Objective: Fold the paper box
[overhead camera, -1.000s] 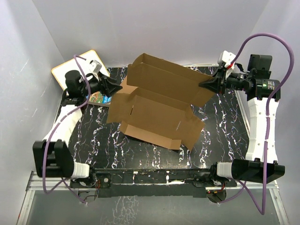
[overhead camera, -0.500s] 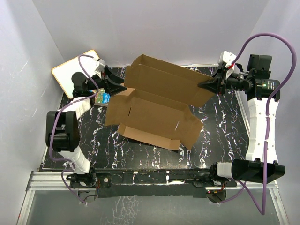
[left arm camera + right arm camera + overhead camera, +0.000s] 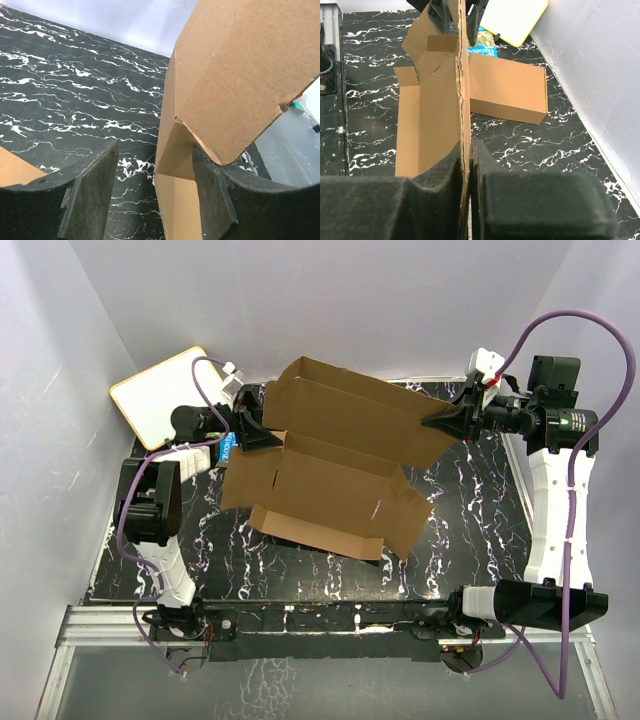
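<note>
The left arm has swung in. The left gripper now sits at the left end of the paper box, jaws spread either side of the raised panel's corner, nothing gripped. The right gripper is clenched on that panel's right edge. The box lies half open on the bench, seemingly ready for a two-handed fold. Count: one paper box, two grippers. Behind the box: one flat brown box, one book, one white board.
</note>
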`<state>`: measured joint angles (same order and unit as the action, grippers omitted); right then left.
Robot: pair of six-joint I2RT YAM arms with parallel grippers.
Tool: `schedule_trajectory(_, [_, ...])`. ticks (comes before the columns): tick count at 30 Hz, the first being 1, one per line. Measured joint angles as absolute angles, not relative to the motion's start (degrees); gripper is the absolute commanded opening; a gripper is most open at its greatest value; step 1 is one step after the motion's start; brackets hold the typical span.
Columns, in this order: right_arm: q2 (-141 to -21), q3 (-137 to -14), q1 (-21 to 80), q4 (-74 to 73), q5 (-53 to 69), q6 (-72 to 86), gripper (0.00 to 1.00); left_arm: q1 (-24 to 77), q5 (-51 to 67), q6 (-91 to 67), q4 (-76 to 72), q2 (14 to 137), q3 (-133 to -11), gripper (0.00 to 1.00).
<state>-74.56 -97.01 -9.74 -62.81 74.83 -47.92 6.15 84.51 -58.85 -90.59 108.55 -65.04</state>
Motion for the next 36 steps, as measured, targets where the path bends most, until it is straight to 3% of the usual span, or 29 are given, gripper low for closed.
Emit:
schedule_trajectory(5, [-74.6,-97.0,-9.7,-62.8,75.0,-47.7,0.08,7.4,85.2,-59.7,-91.4,108.6,-65.0,0.58])
schedule_trajectory(10, [-74.6,-97.0,-9.7,-62.6,75.6,-47.0,0.08,8.6,85.2,-59.7,-91.5,108.6,-65.0,0.46])
schedule_trajectory(16, [-74.6,-97.0,-9.7,-61.3,76.5,-45.5,0.08,9.5,85.1,-60.1,-91.7,108.6,-65.3,0.26])
schedule_trajectory(20, [-74.6,-97.0,-9.7,-60.9,76.9,-44.9,0.08,9.5,85.1,-60.4,-91.8,108.6,-65.7,0.00])
schedule_trajectory(28, [-74.6,-97.0,-9.7,-59.9,76.8,-44.6,0.08,9.5,85.3,-60.7,-92.2,108.6,-66.0,0.00])
schedule_trajectory(29, [-74.6,-97.0,-9.6,-59.9,76.7,-44.6,0.08,9.5,85.3,-60.7,-92.2,108.6,-66.1,0.06])
schedule_trajectory(31, [-74.5,-97.0,-9.6,-59.7,76.4,-44.6,0.08,9.5,85.2,-60.7,-92.2,108.6,-66.1,0.28])
schedule_trajectory(36, [-74.2,-97.0,-9.6,-59.7,74.1,-44.7,0.08,6.2,81.6,-62.3,-92.3,108.4,-66.0,0.43])
